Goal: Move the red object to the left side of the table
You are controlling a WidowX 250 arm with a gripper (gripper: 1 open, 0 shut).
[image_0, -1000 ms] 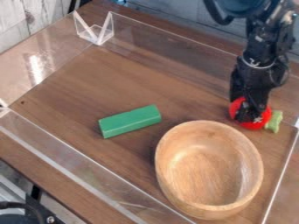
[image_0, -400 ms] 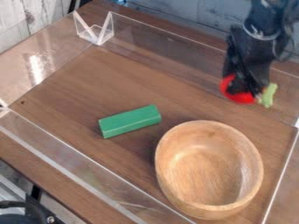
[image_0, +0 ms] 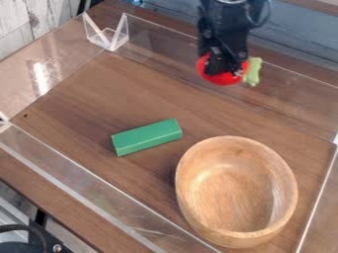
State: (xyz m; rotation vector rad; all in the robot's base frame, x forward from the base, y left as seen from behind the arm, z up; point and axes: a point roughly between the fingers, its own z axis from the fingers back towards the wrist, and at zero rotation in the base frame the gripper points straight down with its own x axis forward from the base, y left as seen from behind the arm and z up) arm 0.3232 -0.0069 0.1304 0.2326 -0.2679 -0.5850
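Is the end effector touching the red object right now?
Touching. The camera view shows the end effector clamped on the red object, which hangs lifted above the table, its green stem sticking out to the right.

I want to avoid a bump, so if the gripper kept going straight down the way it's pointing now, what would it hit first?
The gripper, holding the red object, points steeply down. Below it lies bare table; the green block and wooden bowl look well clear, though depth is uncertain.
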